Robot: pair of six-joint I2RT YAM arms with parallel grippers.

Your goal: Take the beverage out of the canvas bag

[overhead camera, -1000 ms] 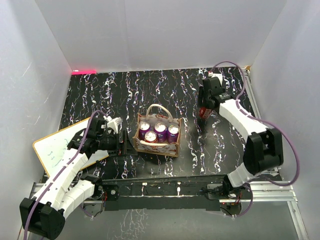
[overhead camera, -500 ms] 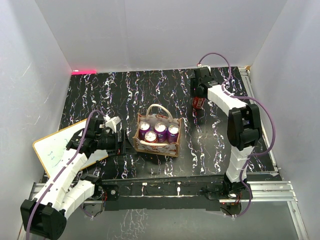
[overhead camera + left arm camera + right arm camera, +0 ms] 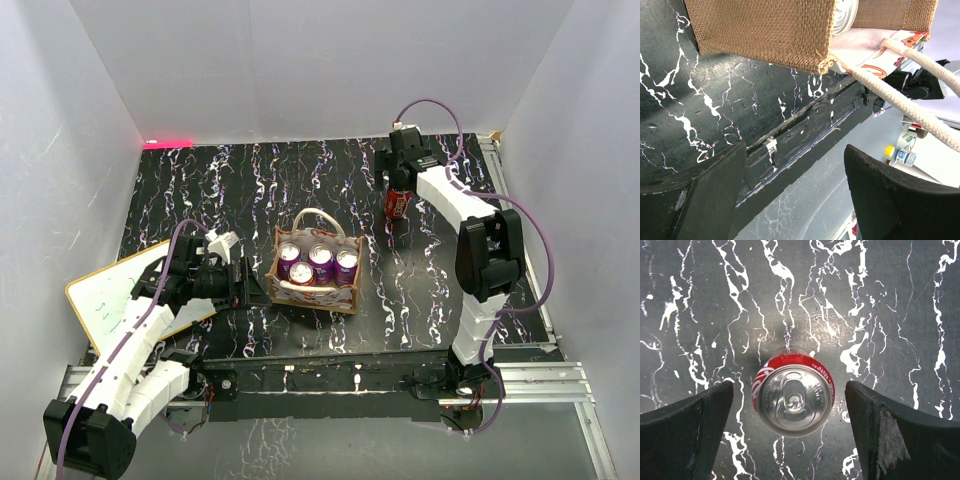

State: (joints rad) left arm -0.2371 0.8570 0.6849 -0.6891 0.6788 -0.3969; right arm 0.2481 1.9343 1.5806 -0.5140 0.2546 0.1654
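**A:** What's closest to us?

**B:** The left claw, down low over the desk. Its jaws stand well apart with nothing between them. Under that arm, at the desk's left edge, lies a white board with an orange rim, set askew.

**A:** And the claw is at the bag?

**B:** Just beside it. It points at the left side of the canvas bag. In the left wrist view the bag's woven corner sits ahead of the fingers, not between them. A cream rope handle runs across in front. I cannot tell whether a fingertip touches the cloth.

**A:** What's inside?

**B:** Three purple cans, upright in a row, and another can in front of them, tops showing. One of the two rope loops stands up over them.

**A:** So where is the drink that's out?

**B:** Farther back and to the right, well apart from the bag. A red can stands upright on the bare desk. The right claw hangs straight over it. From its own camera, the can's silver top sits between the spread fingers, with a gap on each side, so nothing grips it.

**A:** Beyond that?

**B:** A red glow at the foot of the back wall, far left.
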